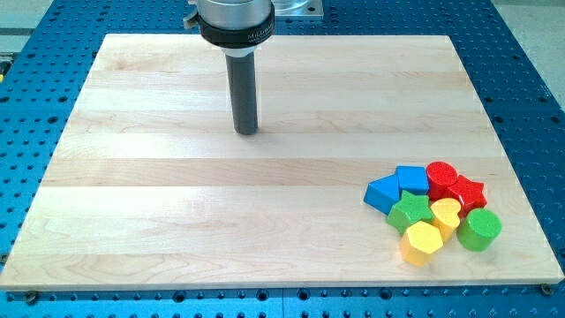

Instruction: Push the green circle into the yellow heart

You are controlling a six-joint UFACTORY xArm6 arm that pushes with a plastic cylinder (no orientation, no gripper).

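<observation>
- Yellow hexagon (420, 243): nearest the view's bottom of all blocks, at the lower edge of a tight cluster in the board's lower right; touches the yellow heart above it and sits just beside the green star
- Green circle (478, 230): a short cylinder at the cluster's right end, just beside the yellow heart on its left and just below the red star; whether it touches the heart cannot be told
- Yellow heart (446, 215): middle of the cluster, between the green star on the view's left and the green circle on the view's right
- Green star (410, 212): left of the heart, directly below the blue blocks
- Red star (467, 192): upper right of the cluster, above the green circle, against the red circle
- Blue block, wedge-like (383, 193): leftmost piece of the cluster; exact shape unclear
- Blue block, squarish (412, 179): just right of the first blue piece, touching the red circle
- Red circle (440, 177): top of the cluster
- Wooden board (177, 221): pale, lying on a blue perforated table (530, 88)
- My tip (246, 132): end of the upright dark rod, on the board's upper middle, well apart from every block, up and to the view's left of the cluster; no fingers on this rod, so nothing is spread, pressed or pinched
</observation>
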